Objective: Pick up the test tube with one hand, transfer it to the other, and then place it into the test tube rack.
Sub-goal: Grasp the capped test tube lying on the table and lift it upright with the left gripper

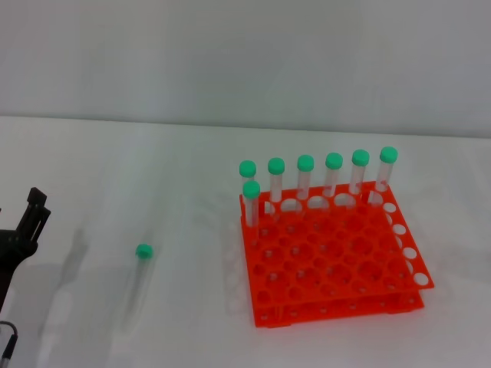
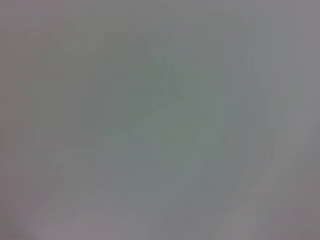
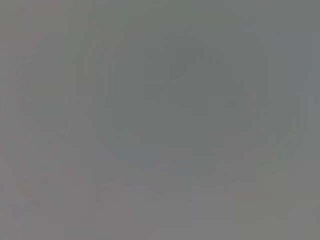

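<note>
A clear test tube (image 1: pixel 138 280) with a green cap (image 1: pixel 143 251) lies flat on the white table (image 1: pixel 192 322), left of the rack. The orange-red test tube rack (image 1: pixel 330 261) stands right of centre, with several green-capped tubes (image 1: pixel 305 178) upright along its far row and far-left corner. My left gripper (image 1: pixel 32 213) is black and shows at the left edge of the head view, well left of the lying tube and apart from it. My right gripper is out of view. Both wrist views show only a blank grey field.
A pale wall (image 1: pixel 245 54) rises behind the table's far edge. A black cable (image 1: pixel 8 341) shows at the bottom left corner.
</note>
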Controlling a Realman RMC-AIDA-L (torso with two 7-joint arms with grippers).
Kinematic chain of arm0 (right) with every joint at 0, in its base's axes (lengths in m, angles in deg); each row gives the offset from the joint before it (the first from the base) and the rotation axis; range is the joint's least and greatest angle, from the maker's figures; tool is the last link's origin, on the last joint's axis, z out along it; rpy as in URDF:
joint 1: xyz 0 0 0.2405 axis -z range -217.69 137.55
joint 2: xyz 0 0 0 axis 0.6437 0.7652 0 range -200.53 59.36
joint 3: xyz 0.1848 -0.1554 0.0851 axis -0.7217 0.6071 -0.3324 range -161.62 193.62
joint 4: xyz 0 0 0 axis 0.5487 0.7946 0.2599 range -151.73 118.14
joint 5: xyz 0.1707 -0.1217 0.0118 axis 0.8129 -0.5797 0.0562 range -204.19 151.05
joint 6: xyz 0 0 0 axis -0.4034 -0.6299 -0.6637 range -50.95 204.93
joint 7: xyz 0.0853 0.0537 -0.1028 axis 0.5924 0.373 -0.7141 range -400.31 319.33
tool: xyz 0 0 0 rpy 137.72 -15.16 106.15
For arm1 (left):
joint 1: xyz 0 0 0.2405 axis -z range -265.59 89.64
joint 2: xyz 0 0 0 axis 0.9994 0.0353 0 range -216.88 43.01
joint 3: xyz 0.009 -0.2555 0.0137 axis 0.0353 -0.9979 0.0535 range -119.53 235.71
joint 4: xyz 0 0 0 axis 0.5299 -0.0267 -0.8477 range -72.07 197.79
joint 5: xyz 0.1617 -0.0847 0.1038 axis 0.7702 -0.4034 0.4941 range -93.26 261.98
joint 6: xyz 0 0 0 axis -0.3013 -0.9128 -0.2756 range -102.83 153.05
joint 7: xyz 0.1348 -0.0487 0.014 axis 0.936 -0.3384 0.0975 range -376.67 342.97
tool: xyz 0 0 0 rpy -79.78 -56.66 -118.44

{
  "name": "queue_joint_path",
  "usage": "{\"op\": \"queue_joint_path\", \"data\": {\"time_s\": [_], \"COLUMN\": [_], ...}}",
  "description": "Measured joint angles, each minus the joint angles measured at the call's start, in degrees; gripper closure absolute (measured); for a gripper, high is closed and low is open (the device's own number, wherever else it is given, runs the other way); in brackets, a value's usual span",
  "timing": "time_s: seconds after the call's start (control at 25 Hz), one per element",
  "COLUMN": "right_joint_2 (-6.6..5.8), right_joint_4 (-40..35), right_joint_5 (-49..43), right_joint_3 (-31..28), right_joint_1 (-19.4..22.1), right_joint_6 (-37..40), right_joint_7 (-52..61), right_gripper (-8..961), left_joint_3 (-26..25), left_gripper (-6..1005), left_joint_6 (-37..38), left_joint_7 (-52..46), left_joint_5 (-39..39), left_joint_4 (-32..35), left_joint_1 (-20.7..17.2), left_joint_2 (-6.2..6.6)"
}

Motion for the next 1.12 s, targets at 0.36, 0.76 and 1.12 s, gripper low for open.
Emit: {"op": "queue_joint_path", "data": {"time_s": [0.36, 0.76, 1.12], "right_joint_2": [0.03, -0.01, -0.01], "right_joint_4": [-0.09, -0.14, -0.15], "right_joint_5": [1.33, 1.32, 1.32], "right_joint_3": [0.0, 0.11, -0.01], "right_joint_1": [-0.02, -1.06, -0.88], "right_joint_6": [0.07, 0.12, 0.11], "right_joint_7": [0.0, -0.3, -0.02], "right_gripper": [81, 81, 81], "left_joint_3": [0.0, 0.0, 0.1], "left_gripper": [119, 123, 127], "left_joint_6": [-0.22, -0.01, 0.07], "left_joint_7": [-0.04, 0.02, 2.56], "left_joint_5": [-0.34, -0.46, 0.02], "left_joint_4": [0.79, 0.81, 0.31], "left_joint_1": [-1.09, -1.98, -1.95], "left_joint_2": [0.02, 0.02, -0.25]}}
